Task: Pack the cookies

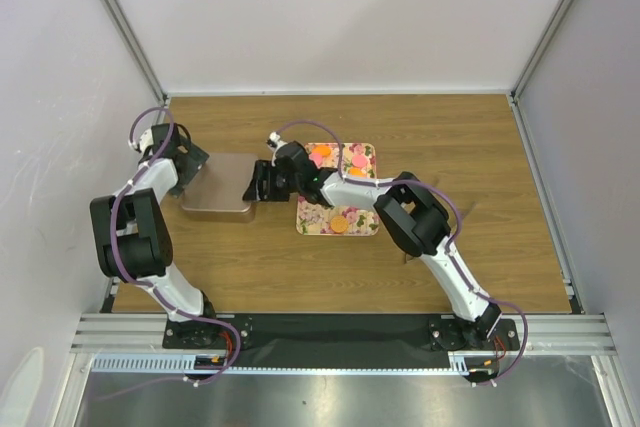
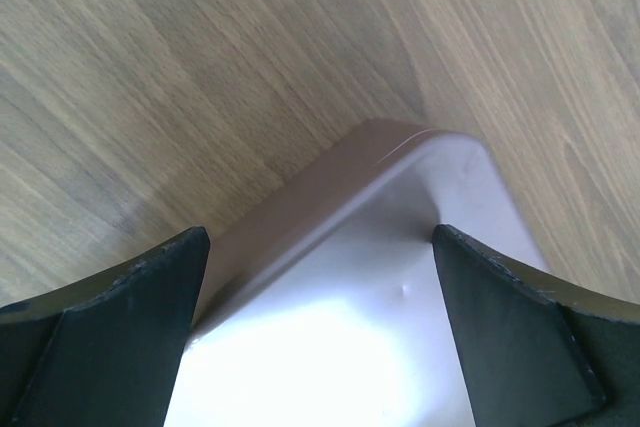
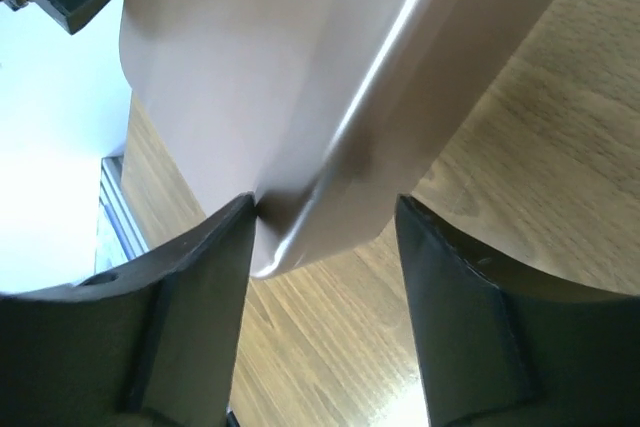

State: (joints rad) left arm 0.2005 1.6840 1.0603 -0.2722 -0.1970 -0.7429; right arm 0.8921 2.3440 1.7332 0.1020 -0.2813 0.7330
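A pinkish-brown metal tin (image 1: pixel 218 197) lies on the table left of a floral tray (image 1: pixel 368 217). On the tray are an orange cookie (image 1: pixel 340 223), another orange cookie (image 1: pixel 320 158) and a pink cookie (image 1: pixel 357 159). My left gripper (image 1: pixel 192 169) is at the tin's far left corner, open, its jaws spread over the tin (image 2: pixel 400 207) in the left wrist view (image 2: pixel 320 237). My right gripper (image 1: pixel 258 185) is at the tin's right edge, open. In the right wrist view (image 3: pixel 322 205) it straddles the tin's corner (image 3: pixel 260 47); one finger touches it and the other stands apart.
The right arm reaches across the tray's left part and hides some of it. White walls enclose the wooden table (image 1: pixel 480 177) at back and sides. A metal rail (image 1: pixel 340 332) runs along the near edge.
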